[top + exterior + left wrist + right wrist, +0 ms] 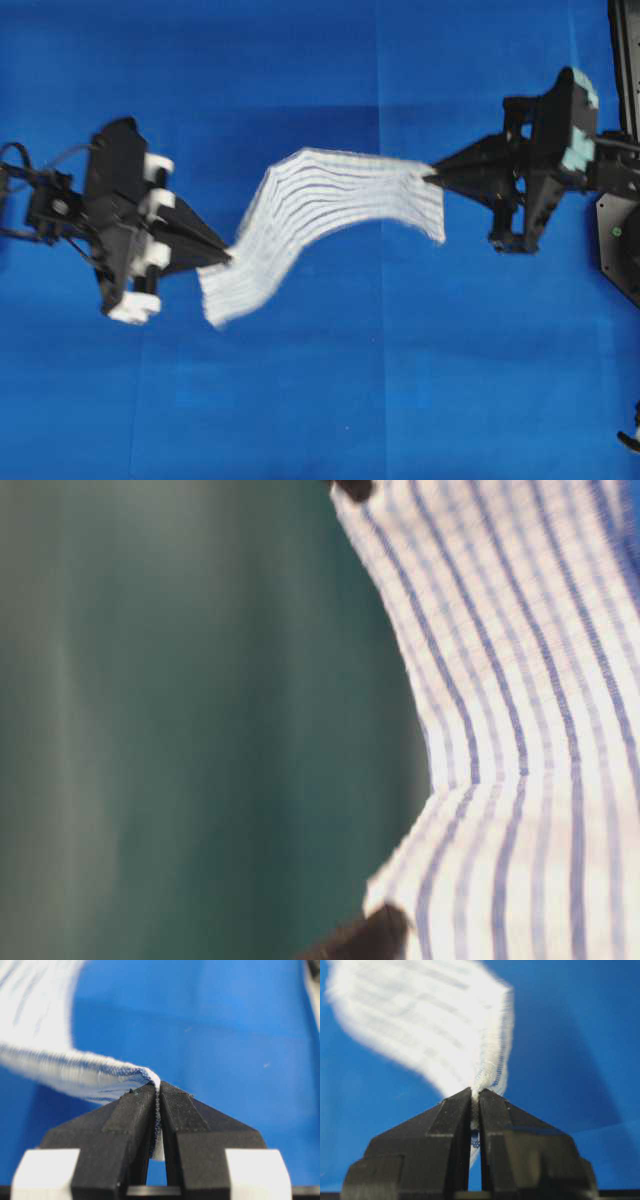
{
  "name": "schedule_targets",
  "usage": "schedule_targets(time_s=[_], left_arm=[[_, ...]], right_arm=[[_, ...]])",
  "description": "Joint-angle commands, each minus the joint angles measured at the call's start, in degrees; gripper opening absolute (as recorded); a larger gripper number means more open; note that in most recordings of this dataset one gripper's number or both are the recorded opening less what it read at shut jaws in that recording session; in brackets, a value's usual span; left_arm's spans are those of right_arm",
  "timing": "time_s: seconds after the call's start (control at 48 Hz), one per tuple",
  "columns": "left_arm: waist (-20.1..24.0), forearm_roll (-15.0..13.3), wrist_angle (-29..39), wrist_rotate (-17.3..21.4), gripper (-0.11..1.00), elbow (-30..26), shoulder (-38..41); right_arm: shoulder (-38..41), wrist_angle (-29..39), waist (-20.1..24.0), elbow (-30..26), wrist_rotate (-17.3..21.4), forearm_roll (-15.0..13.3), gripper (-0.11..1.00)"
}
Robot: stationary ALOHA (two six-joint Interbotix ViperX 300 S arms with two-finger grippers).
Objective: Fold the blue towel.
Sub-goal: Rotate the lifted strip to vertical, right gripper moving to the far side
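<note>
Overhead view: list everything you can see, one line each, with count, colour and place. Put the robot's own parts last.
blue towel: one, white with thin blue stripes, stretched and sagging in a wave between the two hands above the middle of the table.
table covering: one, plain solid blue, fills the whole view beneath the towel, with faint crease lines.
dark equipment: black, at the right edge, partly cut off; too little shows to name it.
left hand: one, black with white parts, on the left, shut on the towel's lower-left end.
right hand: one, black with pale teal parts, on the right, shut on the towel's upper-right end.
</note>
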Motion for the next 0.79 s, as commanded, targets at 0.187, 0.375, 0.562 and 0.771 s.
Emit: schedule_targets(time_s=[0.187, 0.375, 0.562, 0.771], left_arm=[[-3.4, 0.0, -1.8, -0.2, 0.03, -12.4, 8.5], [-4.1, 0.0, -5.2, 0.1, 0.03, -17.7, 13.7], [-4.1, 0.3, -10.2, 0.8, 0.03, -21.6, 18.8], [-4.1, 0.3, -14.9, 4.7, 0.03, -25.8, 24.6]], right_arm=[[4.8, -0.2, -8.8, -5.0, -2.7, -0.2, -0.03], [8.7, -0.2, -13.3, -8.5, -5.3, -0.2, -0.03], [12.4, -0.3, -15.0, -12.0, -7.5, -0.2, -0.03], [15.2, -0.5, -16.3, -14.8, -8.8, -0.2, -0.03]])
